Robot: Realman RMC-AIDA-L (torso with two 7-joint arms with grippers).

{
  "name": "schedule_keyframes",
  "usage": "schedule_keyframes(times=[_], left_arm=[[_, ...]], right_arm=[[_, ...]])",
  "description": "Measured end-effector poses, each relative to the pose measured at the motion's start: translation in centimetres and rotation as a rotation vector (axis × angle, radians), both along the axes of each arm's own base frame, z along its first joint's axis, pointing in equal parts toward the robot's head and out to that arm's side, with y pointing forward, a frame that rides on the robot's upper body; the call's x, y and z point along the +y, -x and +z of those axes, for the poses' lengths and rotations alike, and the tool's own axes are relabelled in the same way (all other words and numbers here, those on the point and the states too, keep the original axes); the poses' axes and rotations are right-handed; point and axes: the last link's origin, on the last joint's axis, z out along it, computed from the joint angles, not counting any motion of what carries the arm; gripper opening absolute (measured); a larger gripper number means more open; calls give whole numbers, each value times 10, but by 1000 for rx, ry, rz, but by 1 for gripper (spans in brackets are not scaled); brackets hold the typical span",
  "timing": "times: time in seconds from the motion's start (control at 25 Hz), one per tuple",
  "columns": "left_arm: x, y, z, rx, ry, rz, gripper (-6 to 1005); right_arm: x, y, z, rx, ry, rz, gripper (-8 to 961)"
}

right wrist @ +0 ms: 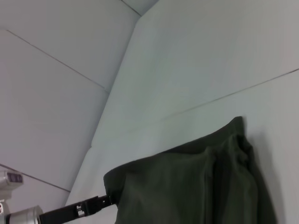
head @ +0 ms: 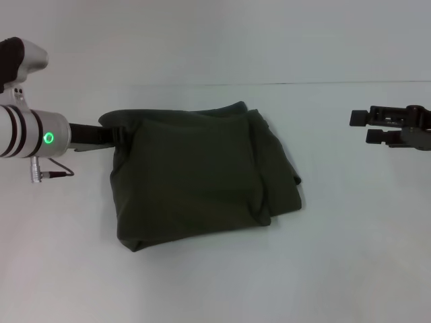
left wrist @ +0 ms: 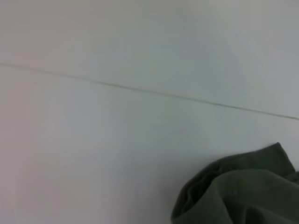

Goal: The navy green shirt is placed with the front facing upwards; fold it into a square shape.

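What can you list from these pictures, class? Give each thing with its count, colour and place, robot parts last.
navy green shirt: one, dark olive green, folded into a rough rectangle at the middle of the table.
table: one, white, under the shirt and both arms.
left gripper: one, black on a silver arm, at the shirt's far left corner, its tips hidden by the cloth.
right gripper: one, black, fingers apart, in the air to the right of the shirt, not touching it.

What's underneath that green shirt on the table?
The folded navy green shirt lies directly on the pale table, which shows all around it. Its lower layers and anything beneath are covered. The left gripper reaches its far-left corner; its fingertips are hidden.
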Motion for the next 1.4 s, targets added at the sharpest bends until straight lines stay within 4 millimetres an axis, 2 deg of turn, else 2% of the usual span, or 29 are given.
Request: schedule_keyframes(times=[0.52,0.76,0.96,1.12,1.28,1.4], left_arm=[[-1,-1,1,-82,-42,21,119],[-2,9,14,-152,-170,56,135],[-9,19,28,-207,-244,73,324],[-25,22,36,-268,-241,7,478],[-54,26,45,-384,-175,-57,649],[-84,25,50,-472,-96,-179,790]], right_arm=[[2,4,-6,-6,13,12,915],[2,4,-6,-7,12,12,915],[2,4,-6,-8,9,16,915],[2,3,-7,-13,-9,26,916],[-1,0,-7,-30,-36,79,916],[-11,-1,-9,-45,-31,167,916]])
